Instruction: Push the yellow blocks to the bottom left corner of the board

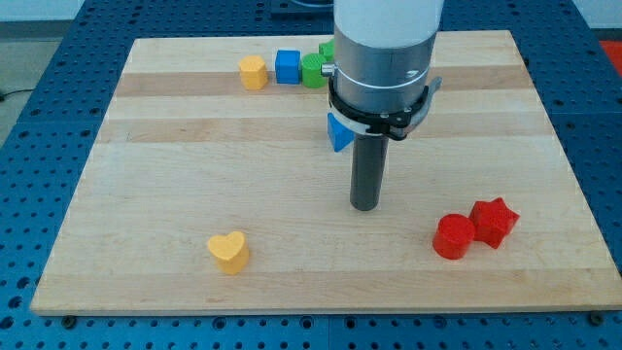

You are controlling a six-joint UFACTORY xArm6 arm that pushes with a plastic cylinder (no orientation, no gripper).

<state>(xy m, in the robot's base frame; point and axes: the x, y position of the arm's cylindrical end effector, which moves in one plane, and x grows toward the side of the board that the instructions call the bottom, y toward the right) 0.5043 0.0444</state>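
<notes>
A yellow heart block [229, 252] lies near the view's bottom left of the wooden board [194, 165]. A second yellow block [253, 72], hexagonal, sits near the view's top, left of a blue cube [287, 66]. My tip [364, 205] rests on the board right of centre, well right of and above the yellow heart, and far below the top yellow block. The arm's body hides part of the board behind it.
A green block [314, 69] sits right of the blue cube, with another green piece [327, 49] behind it. A blue triangle block [338, 132] shows beside the arm. A red cylinder [453, 236] and a red star [494, 221] lie at the bottom right.
</notes>
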